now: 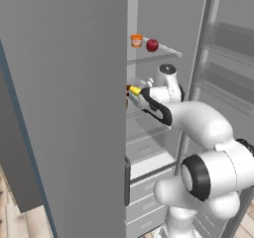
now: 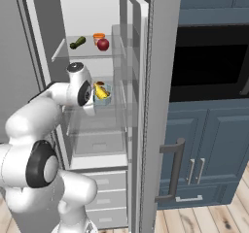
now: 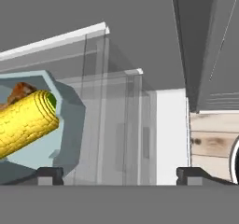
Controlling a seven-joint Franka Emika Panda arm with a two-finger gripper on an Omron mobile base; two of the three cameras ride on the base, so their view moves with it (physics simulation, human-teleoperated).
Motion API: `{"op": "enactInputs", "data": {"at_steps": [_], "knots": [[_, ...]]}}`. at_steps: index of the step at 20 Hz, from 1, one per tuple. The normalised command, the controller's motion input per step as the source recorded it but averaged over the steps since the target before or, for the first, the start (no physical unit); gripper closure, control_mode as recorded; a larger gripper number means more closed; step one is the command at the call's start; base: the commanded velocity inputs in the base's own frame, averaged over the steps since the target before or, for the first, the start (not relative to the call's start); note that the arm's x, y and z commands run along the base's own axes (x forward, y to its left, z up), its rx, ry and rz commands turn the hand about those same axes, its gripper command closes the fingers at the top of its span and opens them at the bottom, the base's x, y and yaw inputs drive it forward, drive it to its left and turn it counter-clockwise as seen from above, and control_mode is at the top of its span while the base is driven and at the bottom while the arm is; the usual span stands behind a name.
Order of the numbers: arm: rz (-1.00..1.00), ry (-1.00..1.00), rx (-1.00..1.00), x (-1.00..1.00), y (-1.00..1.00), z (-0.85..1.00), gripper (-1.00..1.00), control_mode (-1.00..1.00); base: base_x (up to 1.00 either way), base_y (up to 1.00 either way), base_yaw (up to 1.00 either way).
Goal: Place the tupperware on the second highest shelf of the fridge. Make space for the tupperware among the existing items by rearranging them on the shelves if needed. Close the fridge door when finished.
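**Fingers apart, tub on the shelf, door still to shut**

Fingers (image 3: 119, 174) stand wide apart in my hand view, gripping nothing; their two dark tips sit far to either side, and the tupperware (image 3: 44, 125) lies just beyond my left tip, not between them. Whether that tip touches its wall I cannot tell. The yellow corn cob (image 3: 25, 122) lies inside it, with a brown lump (image 3: 18, 91) behind.

From the right base view the tupperware (image 2: 102, 93) rests on the second highest shelf (image 2: 109, 111) of the fridge (image 2: 44, 4), right beside my hand. One shelf up stand the orange cup (image 2: 98, 37), the red apple (image 2: 103, 44) and a green piece (image 2: 77, 43), well apart from the tub.

By my reckoning the placing is done: the tub sits flat where it belongs, with room around it, so no more rearranging looks needed. What is left is to draw my arm out of the fridge without knocking the tub, then swing the fridge door (image 2: 158, 81) closed; it stands wide open.
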Motion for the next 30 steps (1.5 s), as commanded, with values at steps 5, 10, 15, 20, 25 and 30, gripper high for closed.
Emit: {"op": "enactInputs", "data": {"at_steps": [5,10,15,20,25,30], "knots": [[-0.07,-0.27,0.0,-1.0,0.0,0.25,-1.0,-1.0,0.0,0.0,0.0],[-0.06,-0.07,0.01,-1.0,0.0,0.81,-1.0,-1.0,0.0,0.0,0.0],[-0.03,0.05,0.01,-1.0,-0.03,0.89,-1.0,-1.0,0.0,0.0,0.0],[0.07,0.22,0.0,-1.0,-0.03,0.77,-1.0,-1.0,0.0,0.0,0.0],[0.55,0.35,-0.01,-0.4,-0.02,0.04,-1.0,-1.0,0.0,0.0,0.0],[0.19,0.08,-0.19,0.07,0.07,-0.1,-1.0,-1.0,0.0,0.0,0.0]]}}
